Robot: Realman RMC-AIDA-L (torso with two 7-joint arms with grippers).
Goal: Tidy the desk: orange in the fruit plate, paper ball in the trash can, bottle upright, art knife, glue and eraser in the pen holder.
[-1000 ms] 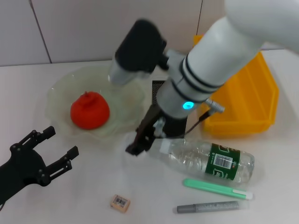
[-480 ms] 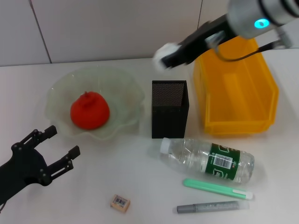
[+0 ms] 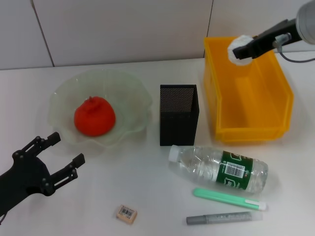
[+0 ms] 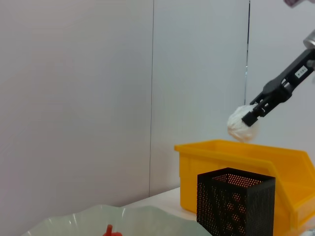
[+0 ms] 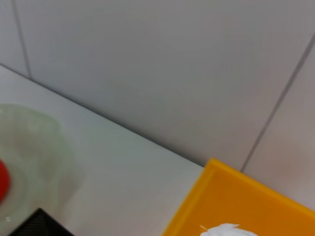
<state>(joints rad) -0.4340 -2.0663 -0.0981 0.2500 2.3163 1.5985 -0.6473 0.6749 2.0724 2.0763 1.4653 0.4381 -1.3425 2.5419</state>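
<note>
Over the trash can (image 3: 248, 101), crumpled white paper ball (image 3: 239, 49), pinched by right gripper (image 3: 244, 50)

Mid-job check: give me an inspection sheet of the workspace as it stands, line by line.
Surface: white desk.
Orange: in the plate.
Paper ball: held above the bin, not yet dropped.
Bottle: lying on its side in front of the holder.
Eraser: loose at the near edge.
Clutter: green pen-shaped tool and grey pen-shaped tool lying near the bottle.
Right pincer: shut on the paper ball over the bin.
Left pincer: open, low at the near left, holding nothing.
Cables: grey one by the right arm.
Surroundings: pale panelled wall.
</note>
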